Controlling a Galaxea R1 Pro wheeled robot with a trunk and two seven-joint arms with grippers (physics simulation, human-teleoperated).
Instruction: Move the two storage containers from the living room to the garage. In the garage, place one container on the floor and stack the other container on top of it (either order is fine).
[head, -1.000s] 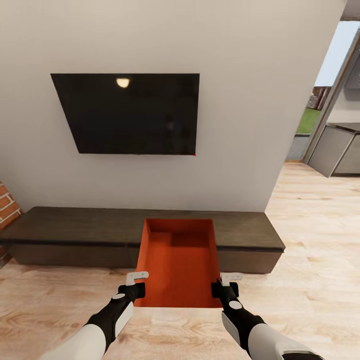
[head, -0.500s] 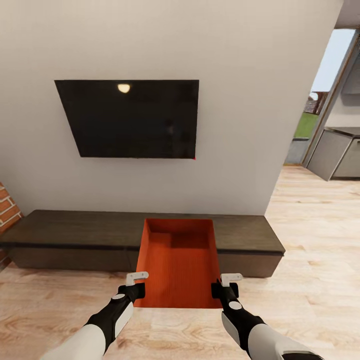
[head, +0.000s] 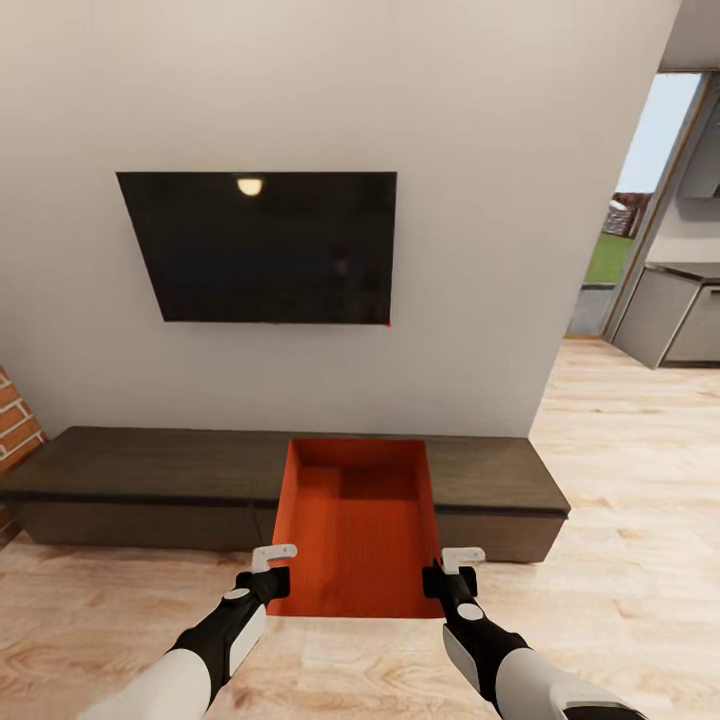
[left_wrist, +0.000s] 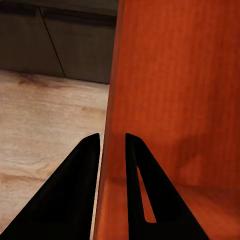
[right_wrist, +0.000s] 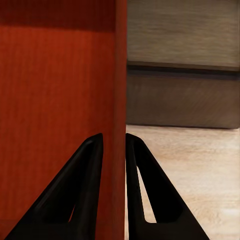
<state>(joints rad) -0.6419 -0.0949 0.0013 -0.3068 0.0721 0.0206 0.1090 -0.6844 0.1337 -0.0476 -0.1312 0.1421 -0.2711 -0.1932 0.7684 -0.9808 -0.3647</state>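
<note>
Orange-red storage container (head: 355, 530) held off the plank floor (head: 620, 500); left gripper (left_wrist: 112, 150) and right gripper (right_wrist: 114, 150) jaws each pinching a side wall.

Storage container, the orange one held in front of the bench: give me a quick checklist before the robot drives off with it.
1. Left gripper jaws clamp the storage container's side wall, one finger each side: ok.
2. Right gripper jaws clamp the opposite wall the same way: ok.
3. Container held roughly level between both arms in the head view: ok.
4. Container lifted off the wood floor: ok, going by the floor seen beneath its wall in the wrist views.
5. Container's far end free of the bench: cannot tell; they overlap in the head view.
6. Second container located: cannot tell.
</note>
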